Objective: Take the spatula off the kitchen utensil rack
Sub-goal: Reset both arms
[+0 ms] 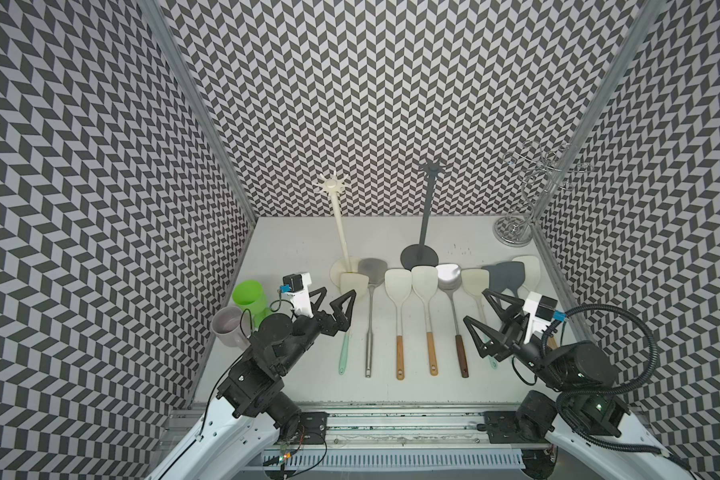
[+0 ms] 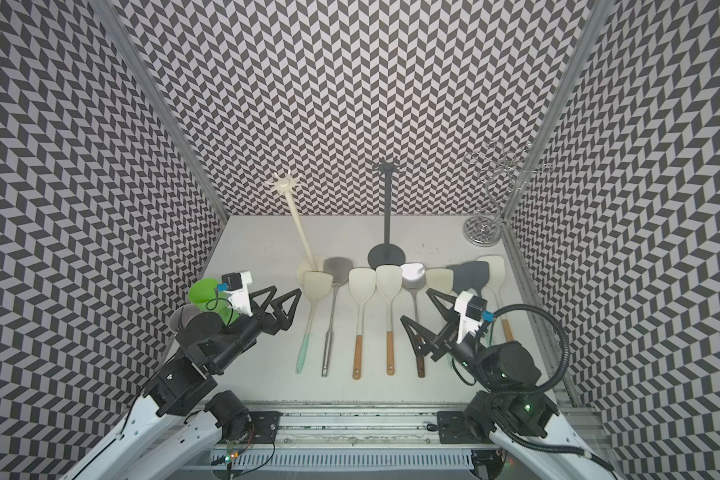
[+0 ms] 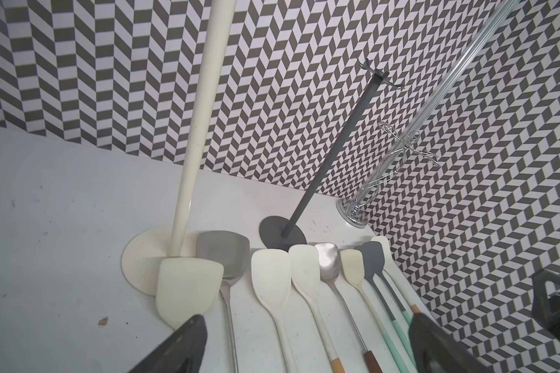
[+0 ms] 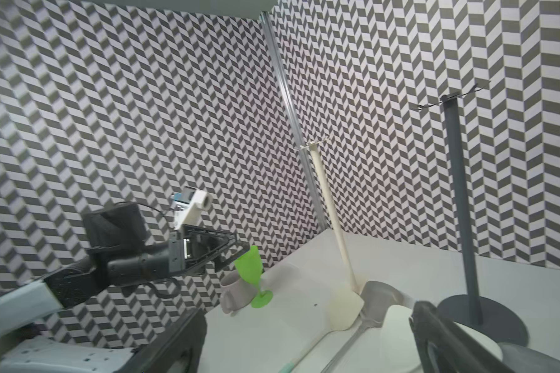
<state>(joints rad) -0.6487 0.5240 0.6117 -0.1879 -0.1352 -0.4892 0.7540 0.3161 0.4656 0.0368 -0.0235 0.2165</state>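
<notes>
Several spatulas lie side by side on the white table, handles toward me. The leftmost, a cream spatula with a mint handle, rests its head on the base of the cream utensil rack. The hooks of the cream rack and of the grey rack are bare. My left gripper hovers open just left of that spatula's handle, holding nothing. The left wrist view shows the cream spatula beside one fingertip. My right gripper is open over the right end of the row.
A chrome wire rack stands in the back right corner. A green cup and a mauve mug sit by the left wall next to my left arm. Patterned walls close in three sides.
</notes>
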